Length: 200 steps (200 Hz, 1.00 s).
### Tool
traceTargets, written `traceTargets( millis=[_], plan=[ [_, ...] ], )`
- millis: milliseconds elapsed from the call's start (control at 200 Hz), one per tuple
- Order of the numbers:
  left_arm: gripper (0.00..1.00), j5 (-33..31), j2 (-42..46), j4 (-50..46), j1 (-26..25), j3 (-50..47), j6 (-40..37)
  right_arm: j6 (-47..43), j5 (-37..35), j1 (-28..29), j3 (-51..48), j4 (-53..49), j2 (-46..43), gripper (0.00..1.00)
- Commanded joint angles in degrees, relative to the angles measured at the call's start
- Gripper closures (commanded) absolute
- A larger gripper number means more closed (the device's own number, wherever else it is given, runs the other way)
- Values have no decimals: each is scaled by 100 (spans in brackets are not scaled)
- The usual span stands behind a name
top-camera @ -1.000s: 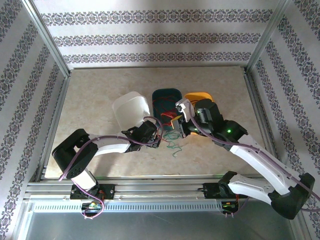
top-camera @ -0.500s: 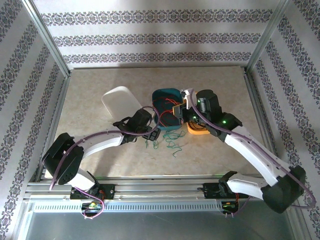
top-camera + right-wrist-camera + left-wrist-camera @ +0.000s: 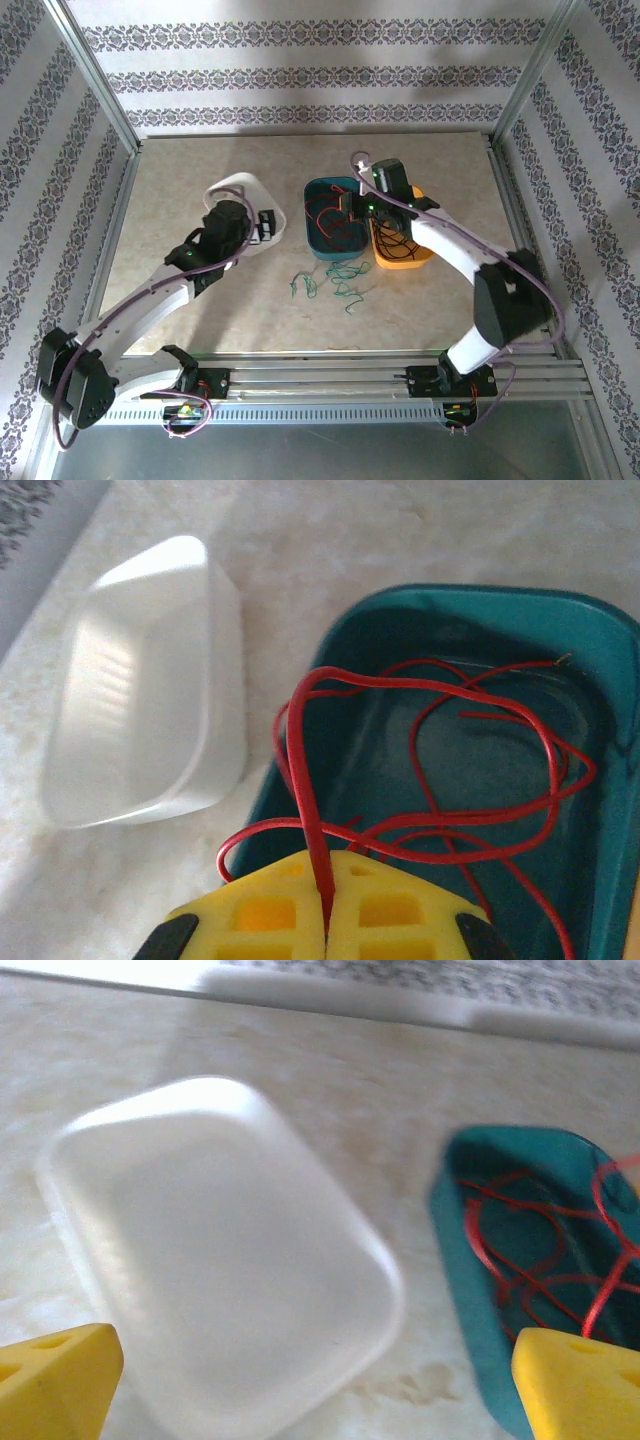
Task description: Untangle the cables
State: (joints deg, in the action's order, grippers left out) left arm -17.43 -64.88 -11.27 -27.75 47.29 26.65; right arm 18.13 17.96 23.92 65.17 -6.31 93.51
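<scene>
Now right gripper (image 3: 327, 920) pinches one red cable (image 3: 300, 760), left gripper (image 3: 315, 1390) gapes, perhaps three green cables (image 3: 338, 292) lie loose.

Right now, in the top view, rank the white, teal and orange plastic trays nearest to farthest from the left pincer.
1. White plastic tray, directly beneath the left pincer.
2. Teal plastic tray, to its right.
3. Orange plastic tray, farthest right.

Left tool (image 3: 264, 226) withdrawn, right tool (image 3: 327, 882) farther back
</scene>
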Motion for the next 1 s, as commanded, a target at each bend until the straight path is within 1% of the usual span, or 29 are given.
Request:
traceTargets(
  millis=[0, 20, 35, 40, 45, 50, 55, 60, 95, 150, 210, 330, 440, 520, 585, 665, 700, 780, 864, 909, 994],
  plan=[
    [0, -176, -15, -613, 514, -276, 794, 79, -203, 67, 409, -93, 585, 100],
    [1, -108, -44, -634, 601, -293, 839, 21, -289, 103, 472, -194, 659, 96],
    [1, -60, -72, -646, 670, -298, 875, -18, -387, 142, 513, -256, 700, 89],
    [1, -42, -79, -647, 690, -303, 880, -18, -387, 142, 513, -256, 700, 89],
    [1, -24, -91, -648, 713, -305, 892, -37, -474, 168, 532, -299, 713, 84],
    [1, -6, -102, -648, 733, -307, 902, -37, -474, 168, 532, -299, 713, 84],
    [1, 12, -111, -653, 752, -307, 915, -55, -575, 192, 550, -336, 723, 78],
    [1, 25, -116, -655, 779, -312, 927, -55, -575, 192, 550, -336, 723, 78],
    [2, 133, -212, -670, 918, -302, 983, -88, -967, 312, 597, -492, 730, 62],
    [2, 256, -426, -701, 1078, -237, 1021, -91, -1271, 407, 579, -568, 656, 53],
    [2, 369, -717, -686, 1213, -154, 993, 7, -1539, 461, 466, -568, 457, 49],
    [4, 340, -1389, -629, 1368, 57, 894, 171, -1966, 499, 28, -404, -254, 47],
    [7, 257, -1978, -448, 1460, 263, 647, 218, -2085, 514, -392, -400, -975, 47],
    [8, 449, -2366, -167, 1485, 442, 201, 230, -2100, 521, -662, -504, -1455, 47],
    [12, 698, -2733, -131, 1492, 713, -279, 277, -2168, 526, -882, -597, -1827, 46],
    [13, 933, -3293, -526, 1506, 1212, -804, 329, -2190, 516, -1151, -660, -2266, 46],
    [15, 1009, -3527, -742, 1501, 1438, -1016, 347, -2200, 517, -1252, -683, -2437, 46],
    [18, 1234, -3978, -1257, 1531, 1922, -1266, 356, -2200, 523, -1418, -777, -2751, 46],
    [19, 1786, -4301, -1458, 1523, 2231, -1588, 367, -2133, 543, -1549, -909, -2971, 45],
    [19, 1928, -4484, -1681, 1511, 2465, -1669, 375, -2018, 558, -1608, -965, -3025, 45],
    [19, 2165, -4729, -2010, 1431, 2823, -2025, 407, -1551, 602, -1720, -1061, -3017, 45]
  ],
)
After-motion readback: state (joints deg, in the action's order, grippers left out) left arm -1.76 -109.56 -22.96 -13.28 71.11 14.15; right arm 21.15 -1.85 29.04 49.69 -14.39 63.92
